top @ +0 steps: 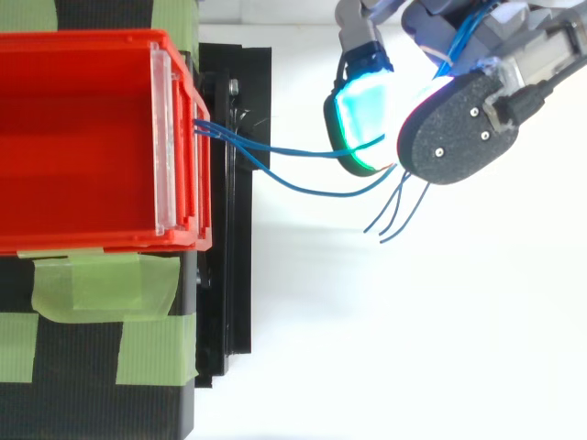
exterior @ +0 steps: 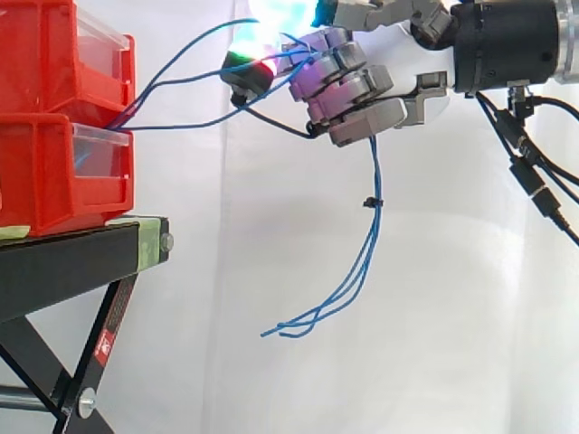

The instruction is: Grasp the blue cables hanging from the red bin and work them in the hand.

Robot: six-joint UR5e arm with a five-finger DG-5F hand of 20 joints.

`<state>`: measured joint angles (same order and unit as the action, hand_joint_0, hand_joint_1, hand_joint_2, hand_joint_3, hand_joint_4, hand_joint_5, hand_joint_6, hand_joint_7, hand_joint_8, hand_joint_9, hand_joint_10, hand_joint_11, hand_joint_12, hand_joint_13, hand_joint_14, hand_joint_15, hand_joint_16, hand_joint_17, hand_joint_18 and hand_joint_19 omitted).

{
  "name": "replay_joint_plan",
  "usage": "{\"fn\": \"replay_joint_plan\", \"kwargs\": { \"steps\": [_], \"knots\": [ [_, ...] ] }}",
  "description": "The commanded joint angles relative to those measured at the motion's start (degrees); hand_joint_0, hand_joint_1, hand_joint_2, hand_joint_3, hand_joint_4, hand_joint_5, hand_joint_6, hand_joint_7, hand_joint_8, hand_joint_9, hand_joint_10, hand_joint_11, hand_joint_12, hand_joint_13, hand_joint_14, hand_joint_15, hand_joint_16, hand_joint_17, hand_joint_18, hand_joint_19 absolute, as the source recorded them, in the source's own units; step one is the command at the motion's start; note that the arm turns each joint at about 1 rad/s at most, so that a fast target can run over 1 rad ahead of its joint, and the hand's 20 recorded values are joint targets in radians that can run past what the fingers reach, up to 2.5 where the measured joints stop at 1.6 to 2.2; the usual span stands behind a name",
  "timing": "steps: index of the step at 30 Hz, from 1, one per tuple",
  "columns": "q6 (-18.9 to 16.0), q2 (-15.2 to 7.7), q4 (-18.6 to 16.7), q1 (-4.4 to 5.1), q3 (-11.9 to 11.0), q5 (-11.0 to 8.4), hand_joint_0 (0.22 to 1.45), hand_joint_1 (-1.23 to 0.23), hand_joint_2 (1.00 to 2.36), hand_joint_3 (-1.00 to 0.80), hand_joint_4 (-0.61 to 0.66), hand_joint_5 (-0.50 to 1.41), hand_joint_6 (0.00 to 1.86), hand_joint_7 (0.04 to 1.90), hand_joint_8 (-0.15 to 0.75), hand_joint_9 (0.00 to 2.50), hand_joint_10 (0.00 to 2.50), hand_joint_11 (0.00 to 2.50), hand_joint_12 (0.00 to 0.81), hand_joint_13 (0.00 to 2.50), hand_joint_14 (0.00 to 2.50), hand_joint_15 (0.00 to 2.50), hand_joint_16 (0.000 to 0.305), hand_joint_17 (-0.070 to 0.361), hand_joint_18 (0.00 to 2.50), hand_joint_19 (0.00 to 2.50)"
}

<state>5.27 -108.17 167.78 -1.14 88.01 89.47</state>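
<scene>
Thin blue cables [exterior: 181,81] run from the front of the stacked red bins [exterior: 54,117] to the right and up into my hand [exterior: 348,90]. The hand sits high at the right of the bins, its fingers curled round the cables, with fingertips [exterior: 249,63] glowing green and red. Below the hand the cables' loose ends [exterior: 362,262] hang down, bound by a small black tie, and fan out at the bottom. From above, the cables [top: 275,151] leave the red bin [top: 83,137] and pass under the glowing pads [top: 362,119].
The bins stand on a black stand [exterior: 81,253] with green tape [top: 101,284] on its top. A white curtain [exterior: 407,316] is behind everything. Open space lies below and right of the hand.
</scene>
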Motion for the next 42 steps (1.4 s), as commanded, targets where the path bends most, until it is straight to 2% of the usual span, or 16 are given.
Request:
{"fn": "replay_joint_plan", "kwargs": {
  "steps": [1,42],
  "knots": [
    [0.0,0.0,0.0,0.0,0.1,0.0,0.9,-0.66,1.02,-0.4,0.12,0.32,0.84,1.27,0.311,0.69,2.5,2.5,0.408,0.98,2.5,1.46,0.051,0.114,1.41,1.56],
    [0.0,0.0,0.0,0.0,0.0,0.0,0.9,-0.66,1.02,-0.41,0.12,0.32,0.86,1.27,0.312,0.69,2.5,2.5,0.406,0.98,2.5,1.44,0.05,0.111,1.4,1.56]
  ]
}}
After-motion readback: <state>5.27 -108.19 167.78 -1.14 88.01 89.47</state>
